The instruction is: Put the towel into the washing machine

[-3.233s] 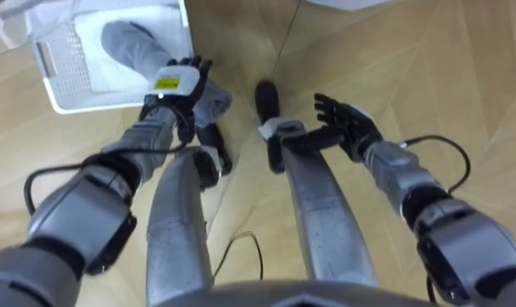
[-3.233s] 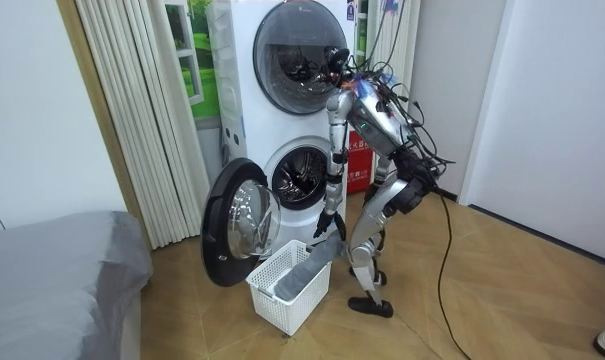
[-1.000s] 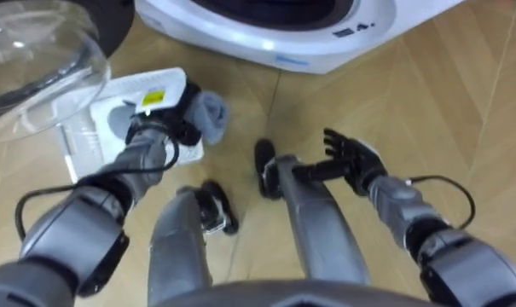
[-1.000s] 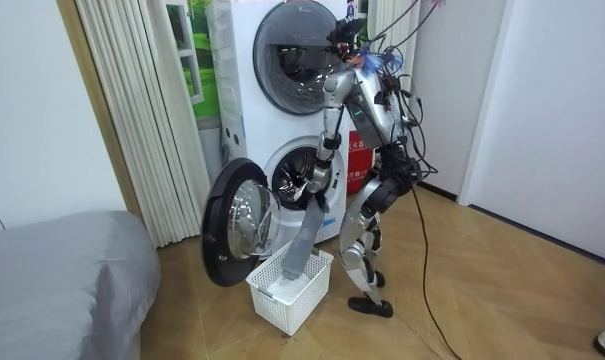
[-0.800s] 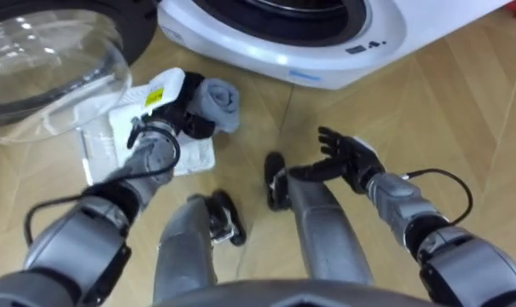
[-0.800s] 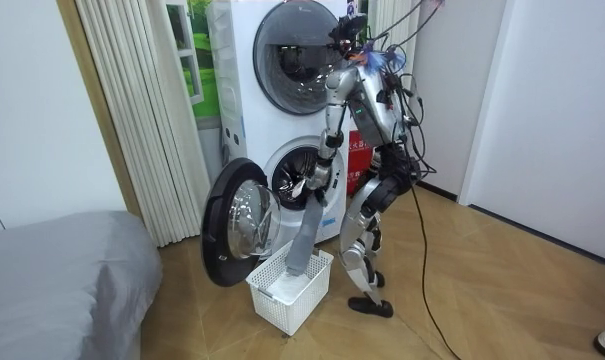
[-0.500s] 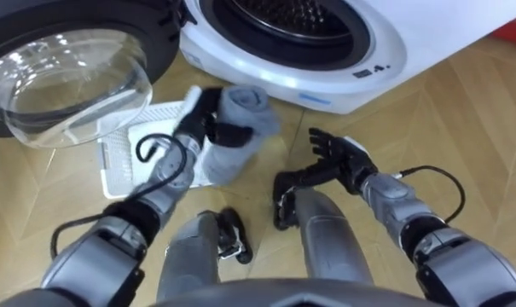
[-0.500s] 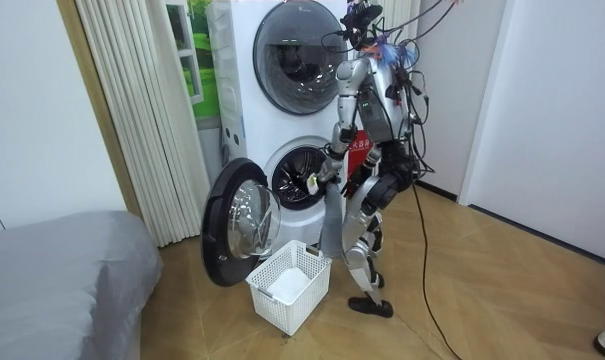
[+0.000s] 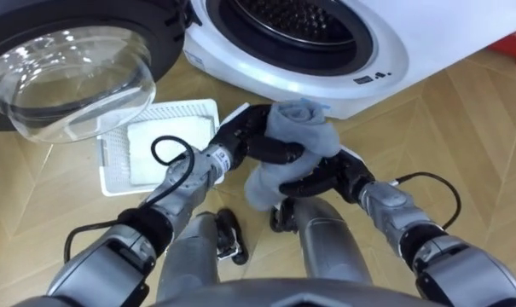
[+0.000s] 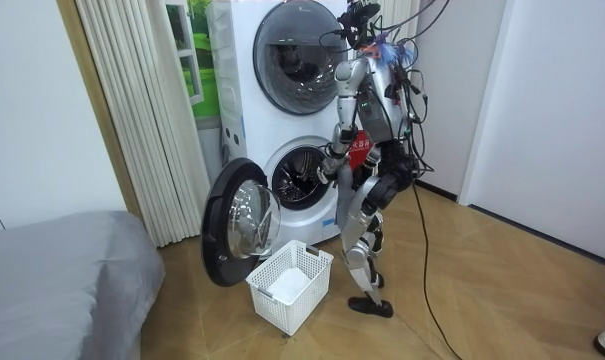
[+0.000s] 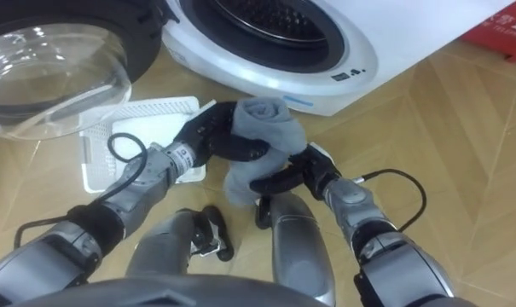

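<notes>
My left hand (image 9: pixel 253 141) is shut on a grey towel (image 9: pixel 296 136), which it holds bunched at its top above the floor while the rest hangs down. Close under and behind the cloth, my right hand (image 9: pixel 347 175) is open, its straight fingers touching the towel's lower side. The washing machine (image 9: pixel 385 60) lies just beyond, its dark drum opening (image 9: pixel 296 17) at the top of the eye views. Its round door (image 9: pixel 70 64) stands swung open on my left. In the room view I stand upright facing the lower washing machine (image 10: pixel 287 175).
A white laundry basket (image 9: pixel 113 162) with a white cloth in it sits on the wooden floor at my left, below the open door (image 10: pixel 237 225). A second machine (image 10: pixel 302 45) is stacked above. A grey bed (image 10: pixel 52 280) and curtains (image 10: pixel 132 110) fill the room view's left.
My left hand has carried the towel up out of the basket and rightwards, onto my right hand's fingers. I have straightened up, so the eye views have shifted towards the drum.
</notes>
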